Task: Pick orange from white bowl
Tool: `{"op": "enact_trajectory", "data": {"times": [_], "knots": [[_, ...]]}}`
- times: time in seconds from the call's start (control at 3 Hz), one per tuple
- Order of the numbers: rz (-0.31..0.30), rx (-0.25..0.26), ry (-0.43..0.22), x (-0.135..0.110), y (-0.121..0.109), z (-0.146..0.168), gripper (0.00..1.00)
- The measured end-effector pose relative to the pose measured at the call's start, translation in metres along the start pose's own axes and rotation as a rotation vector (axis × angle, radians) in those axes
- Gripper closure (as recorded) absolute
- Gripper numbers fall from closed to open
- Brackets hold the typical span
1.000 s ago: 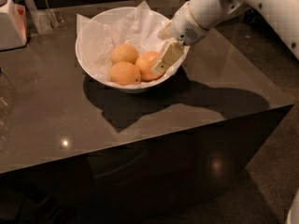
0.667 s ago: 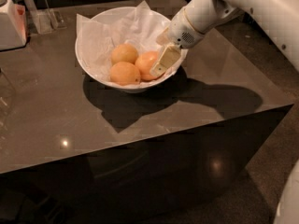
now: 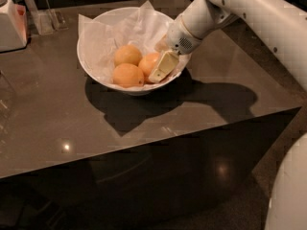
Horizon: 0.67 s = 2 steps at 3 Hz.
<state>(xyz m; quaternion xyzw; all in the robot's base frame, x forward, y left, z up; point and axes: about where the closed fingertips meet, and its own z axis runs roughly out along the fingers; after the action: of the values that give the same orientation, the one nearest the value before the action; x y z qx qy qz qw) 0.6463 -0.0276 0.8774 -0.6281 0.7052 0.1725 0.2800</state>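
The white bowl (image 3: 93, 68) stands at the back middle of the dark table, lined with crumpled white paper (image 3: 139, 25) that sticks out over the rim. Three round fruits lie in it. The orange (image 3: 147, 63) is the deeper reddish one at the right. Two yellower fruits lie at the back left (image 3: 127, 55) and the front left (image 3: 127, 75). My gripper (image 3: 160, 67) reaches down into the bowl from the right and sits right against the orange's right side, covering part of it.
A white appliance (image 3: 10, 27) and a clear container (image 3: 44, 20) stand at the table's back left. A glass object (image 3: 5, 97) shows at the left edge. The table's front edge (image 3: 158, 150) and right edge are near. My white arm (image 3: 249, 13) crosses the upper right.
The gripper stays in the bowl at the orange's right side. The upper arm has shifted slightly. The fruits have not moved.
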Motion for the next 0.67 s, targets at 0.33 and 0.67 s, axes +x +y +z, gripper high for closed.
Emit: {"op": "enact_trajectory", "data": {"times": [0.33,0.67], "knots": [[0.005,-0.035,-0.002,0.0003,0.0003,0.0115,0.24],[0.007,-0.056,-0.006,-0.0009,-0.0008,0.0189,0.25]]}}
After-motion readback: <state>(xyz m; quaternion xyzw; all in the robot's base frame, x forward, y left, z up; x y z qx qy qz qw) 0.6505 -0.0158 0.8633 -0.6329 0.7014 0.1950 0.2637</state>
